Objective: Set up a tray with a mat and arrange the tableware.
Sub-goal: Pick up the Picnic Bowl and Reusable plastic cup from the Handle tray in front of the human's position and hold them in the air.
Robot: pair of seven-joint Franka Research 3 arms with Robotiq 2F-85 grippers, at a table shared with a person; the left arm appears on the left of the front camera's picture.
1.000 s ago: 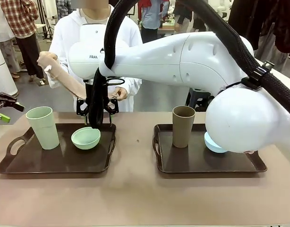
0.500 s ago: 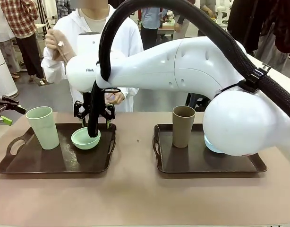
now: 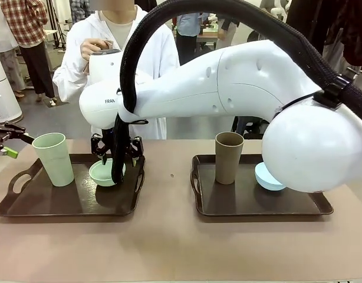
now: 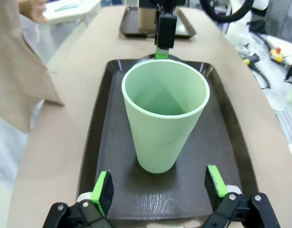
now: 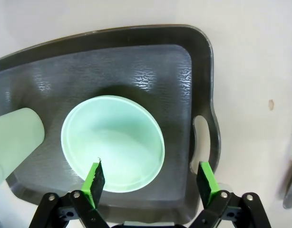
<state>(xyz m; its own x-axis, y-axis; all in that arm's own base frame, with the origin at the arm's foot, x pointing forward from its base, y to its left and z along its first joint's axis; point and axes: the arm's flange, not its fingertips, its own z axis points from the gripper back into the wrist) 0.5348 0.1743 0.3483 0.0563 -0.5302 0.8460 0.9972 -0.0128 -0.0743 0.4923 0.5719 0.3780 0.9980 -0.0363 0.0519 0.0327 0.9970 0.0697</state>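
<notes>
Right tool (image 5: 150,183) hung open over the green bowl (image 5: 112,142) on the left tray (image 3: 28,206); step judged: grasping the bowl. Next move called for a straight descent, one finger inside the rim. Left tool (image 4: 159,187) open, facing the green tumbler (image 4: 165,114). Right wrist view gave finger-to-rim placement; front view's cable (image 3: 125,88) hid it, but gave the second tray (image 3: 240,200)

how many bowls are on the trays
2. A mint green bowl on the left tray, right of the mint green tumbler; a pale blue bowl on the right tray, partly hidden by the right arm.
</notes>
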